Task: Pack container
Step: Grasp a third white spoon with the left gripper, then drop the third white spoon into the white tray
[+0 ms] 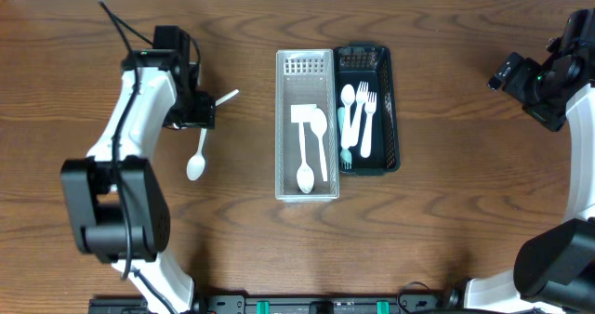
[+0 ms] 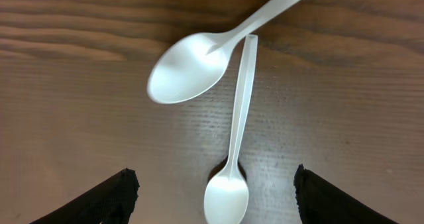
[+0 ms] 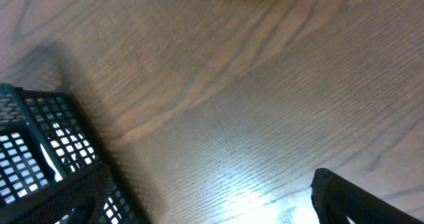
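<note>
At the frame's left, the left hand (image 1: 197, 111), spread open, hovers over two touching white spoons (image 2: 189, 68) on the counter (image 1: 446, 240) (likely lining up a pick).

The table (image 1: 446, 212) is brown, with dark wavy wood grain. One basket (image 1: 282, 119) is translucent white, with a grid of holes at one end. The other basket (image 1: 393, 119) is dark green mesh. The spoons (image 1: 196, 165) and forks (image 1: 364, 119) are plain white. One utensil (image 1: 345, 152) is pale teal. The arms (image 1: 121, 119) are white and black.
</note>
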